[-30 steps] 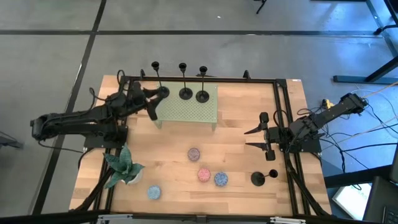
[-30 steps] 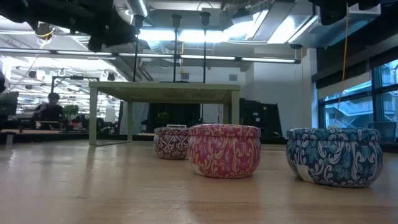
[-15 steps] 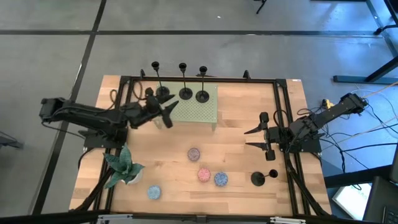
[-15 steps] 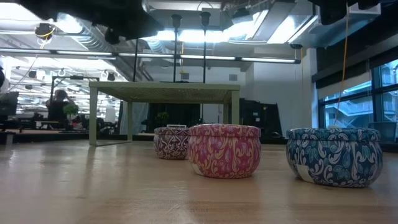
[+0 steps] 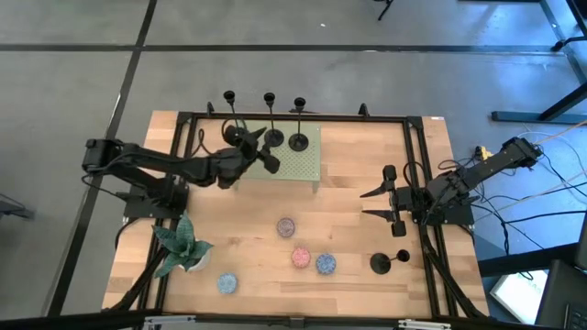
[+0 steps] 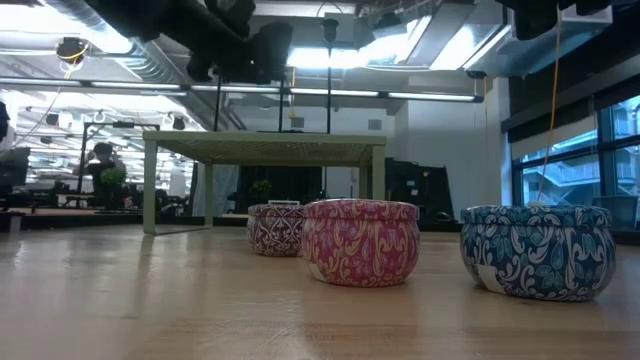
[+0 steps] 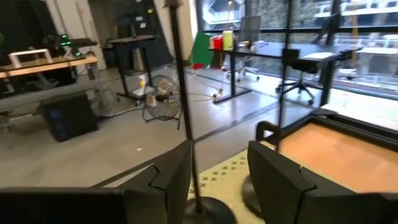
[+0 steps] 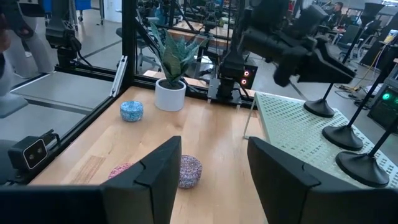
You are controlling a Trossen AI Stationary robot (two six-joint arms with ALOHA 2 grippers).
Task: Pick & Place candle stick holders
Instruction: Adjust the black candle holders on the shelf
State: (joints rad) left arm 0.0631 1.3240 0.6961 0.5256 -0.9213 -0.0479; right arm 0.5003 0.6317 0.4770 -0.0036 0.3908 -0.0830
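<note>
Hovering over the green perforated stand (image 5: pixel 292 160), the left gripper (image 5: pixel 266 151) gapes beside three candle stick holders (image 5: pixel 298 141).

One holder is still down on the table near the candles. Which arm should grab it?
Right. Its open end effector hangs just beside the lone holder, while the left end effector is over the green stand among the other holders.

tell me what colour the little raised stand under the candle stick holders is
Pale green, with a perforated top; the stand shows best in the high view.
</note>
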